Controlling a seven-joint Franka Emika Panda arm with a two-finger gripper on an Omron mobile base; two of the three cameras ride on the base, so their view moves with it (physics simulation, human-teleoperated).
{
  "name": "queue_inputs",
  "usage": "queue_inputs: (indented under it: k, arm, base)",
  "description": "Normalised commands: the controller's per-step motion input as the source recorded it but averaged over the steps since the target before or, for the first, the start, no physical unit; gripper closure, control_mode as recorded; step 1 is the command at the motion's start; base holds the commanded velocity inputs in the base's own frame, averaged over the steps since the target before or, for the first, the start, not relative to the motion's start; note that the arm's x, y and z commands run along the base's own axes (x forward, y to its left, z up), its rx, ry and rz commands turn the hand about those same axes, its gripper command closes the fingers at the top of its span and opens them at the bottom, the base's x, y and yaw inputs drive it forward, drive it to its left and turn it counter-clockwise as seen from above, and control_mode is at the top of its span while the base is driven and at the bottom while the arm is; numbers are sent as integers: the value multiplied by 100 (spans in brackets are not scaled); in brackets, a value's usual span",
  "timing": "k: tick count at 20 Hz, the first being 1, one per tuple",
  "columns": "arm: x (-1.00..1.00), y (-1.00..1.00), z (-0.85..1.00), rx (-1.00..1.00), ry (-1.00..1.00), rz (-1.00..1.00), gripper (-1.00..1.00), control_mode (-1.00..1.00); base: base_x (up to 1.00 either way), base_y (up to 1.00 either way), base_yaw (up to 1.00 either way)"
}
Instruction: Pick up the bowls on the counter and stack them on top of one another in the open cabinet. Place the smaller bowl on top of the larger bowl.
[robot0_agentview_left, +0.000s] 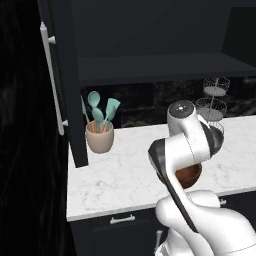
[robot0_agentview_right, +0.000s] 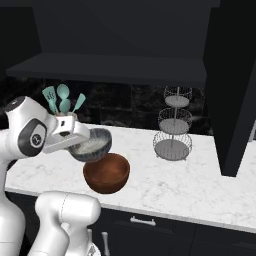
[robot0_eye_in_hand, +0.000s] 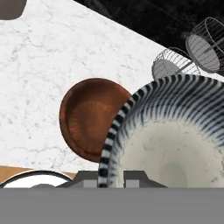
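My gripper (robot0_agentview_right: 80, 141) is shut on the near rim of the smaller bowl (robot0_agentview_right: 94, 144), a grey bowl with a striped outside and a pale speckled inside (robot0_eye_in_hand: 175, 140). It hangs tilted a little above the counter (robot0_agentview_right: 200, 185). In the hand view the fingertips (robot0_eye_in_hand: 135, 178) pinch the rim at the bottom edge. The larger bowl (robot0_agentview_right: 106, 172), reddish-brown and glossy, sits on the marble just below and in front of the grey one (robot0_eye_in_hand: 87, 118); my arm partly hides it in the left base view (robot0_agentview_left: 191, 175). The dark cabinet shelf (robot0_agentview_right: 110, 67) stands open overhead.
A beige crock with teal spoons (robot0_agentview_left: 100, 136) stands at the counter's back left beside the open cabinet door (robot0_agentview_left: 65, 85) with its silver handle (robot0_agentview_left: 50, 75). A tiered wire stand (robot0_agentview_right: 172, 125) is at the back right. Dark drawers (robot0_agentview_left: 122, 219) run below the counter edge.
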Motion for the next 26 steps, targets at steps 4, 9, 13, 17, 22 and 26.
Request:
queue_inputs:
  k: [4, 9, 13, 17, 22, 26]
  arm:
    - [27, 2, -53, 0, 6, 0, 100, -100]
    - [26, 0, -58, 0, 6, 1, 100, -100]
    - [28, 0, -59, 0, 5, 1, 100, -100]
    - [24, 0, -54, 0, 0, 1, 100, -100]
    - [15, -1, -45, 1, 0, 2, 100, -100]
    - [25, -7, -26, 2, 0, 1, 100, -100]
  base:
    - [0, 0, 0]
    - [0, 0, 0]
    - [0, 0, 0]
    - [0, 0, 0]
    - [0, 0, 0]
    - [0, 0, 0]
